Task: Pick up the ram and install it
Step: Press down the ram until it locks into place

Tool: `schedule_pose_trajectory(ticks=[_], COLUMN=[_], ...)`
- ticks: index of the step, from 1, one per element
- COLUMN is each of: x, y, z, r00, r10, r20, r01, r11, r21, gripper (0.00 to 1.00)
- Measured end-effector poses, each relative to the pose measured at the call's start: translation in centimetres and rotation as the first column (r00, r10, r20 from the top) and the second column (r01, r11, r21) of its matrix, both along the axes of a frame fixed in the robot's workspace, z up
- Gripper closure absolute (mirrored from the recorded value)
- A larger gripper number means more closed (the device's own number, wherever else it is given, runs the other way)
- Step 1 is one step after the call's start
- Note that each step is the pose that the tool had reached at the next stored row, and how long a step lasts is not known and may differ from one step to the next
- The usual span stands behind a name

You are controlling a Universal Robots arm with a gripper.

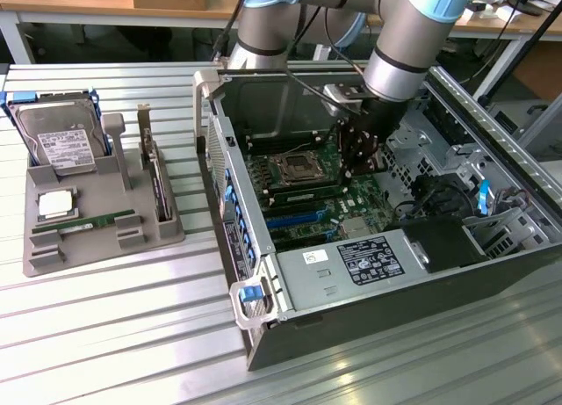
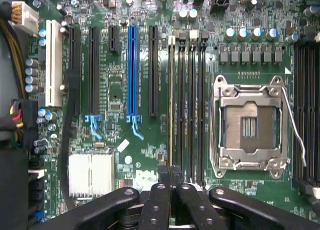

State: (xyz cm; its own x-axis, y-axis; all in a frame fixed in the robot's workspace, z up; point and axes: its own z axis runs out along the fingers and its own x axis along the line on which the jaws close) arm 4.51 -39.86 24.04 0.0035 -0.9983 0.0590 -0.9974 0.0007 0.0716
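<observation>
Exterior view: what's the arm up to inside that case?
The gripper is down inside the open PC case, shut, over the memory slots beside the CPU socket. A thin board that looks like the ram stands in the slot at its fingertips; I can't tell if it is fully seated. Another green stick lies in the grey tray outside the case.

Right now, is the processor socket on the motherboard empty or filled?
Empty: the socket shows its bare contact field, and no chip sits over it.
</observation>
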Motion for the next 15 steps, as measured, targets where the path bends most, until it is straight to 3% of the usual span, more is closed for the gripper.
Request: schedule_pose_trajectory(ticks=[3,10,15], x=[0.9,1.4,1.4], y=[0.00,0.00,0.00], z=[0.57,3.91,4.18], r00=[1.0000,1.0000,1.0000], r10=[0.000,0.000,0.000], r20=[0.0000,0.0000,-0.0001], r01=[0.000,0.000,0.000], r11=[1.0000,1.0000,1.0000], r21=[-0.0001,0.0001,0.0000], gripper=[0.89,0.89,0.89])
